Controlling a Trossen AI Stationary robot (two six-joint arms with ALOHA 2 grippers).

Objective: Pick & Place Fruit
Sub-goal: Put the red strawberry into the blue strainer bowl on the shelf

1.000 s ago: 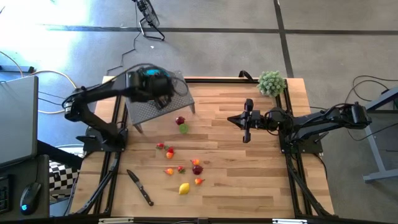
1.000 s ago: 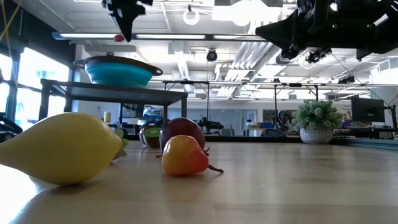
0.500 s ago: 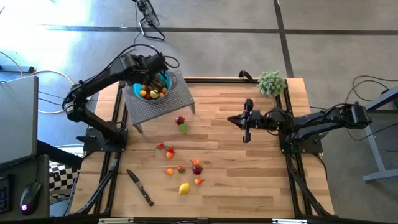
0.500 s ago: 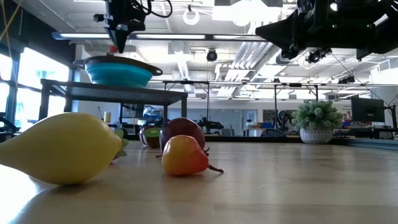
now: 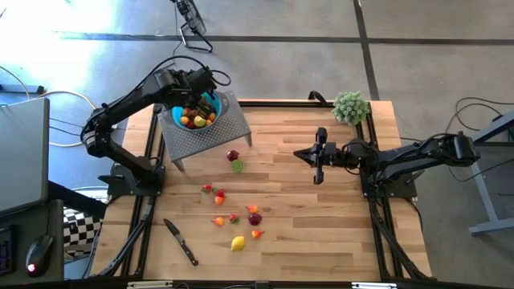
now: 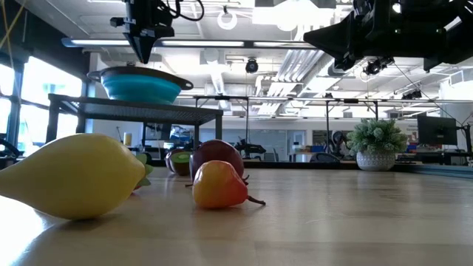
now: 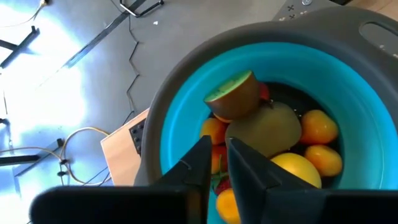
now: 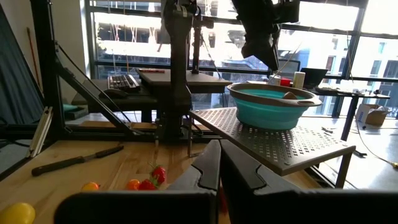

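Several fruits (image 7: 292, 140) inside unlabelled teal bowl (image 7: 180, 118)

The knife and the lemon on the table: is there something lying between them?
No. In the high view, the stretch of wooden table between the black-handled knife and the yellow lemon is bare; the other small fruits lie farther up the board.

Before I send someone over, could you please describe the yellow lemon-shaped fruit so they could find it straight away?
Start at the wooden table and go to its near edge, away from the raised perforated shelf that holds the teal bowl. There, right of the black-handled knife, lies the yellow fruit. It is the only all-yellow piece in the loose scatter and the one nearest that edge.
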